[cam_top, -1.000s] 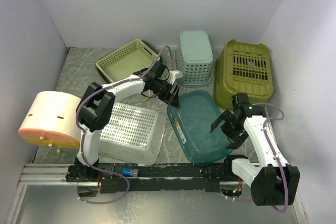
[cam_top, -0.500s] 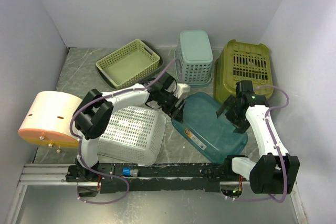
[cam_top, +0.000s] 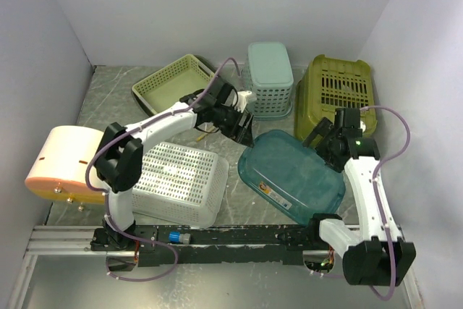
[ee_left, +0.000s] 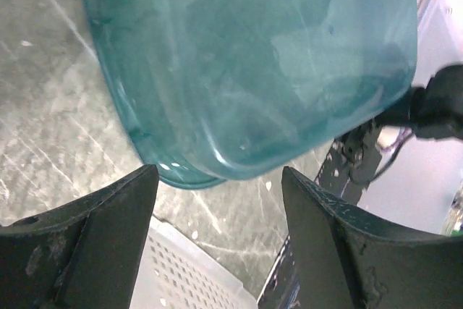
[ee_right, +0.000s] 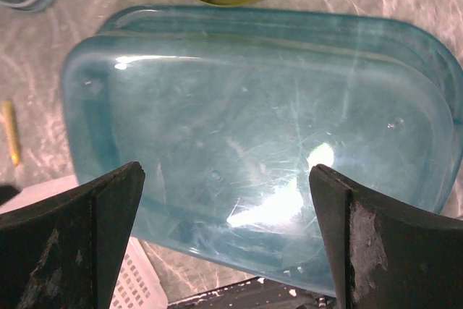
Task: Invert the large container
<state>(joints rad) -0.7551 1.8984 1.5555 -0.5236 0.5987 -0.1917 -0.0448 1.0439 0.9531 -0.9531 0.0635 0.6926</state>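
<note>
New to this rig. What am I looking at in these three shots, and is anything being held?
You are looking at two small robot arms, the left arm and the right arm, bolted at the near edge of a table. The wide picture comes from a fixed camera above and behind them. The other two come from a camera on each wrist, looking past that arm's own two fingers.

On the table are a teal container lying bottom up, a white basket, a green tray, a pale blue basket, an olive basket and an orange drum.

The left end effector and the right end effector are both open near the teal container. Nothing is held.
</note>
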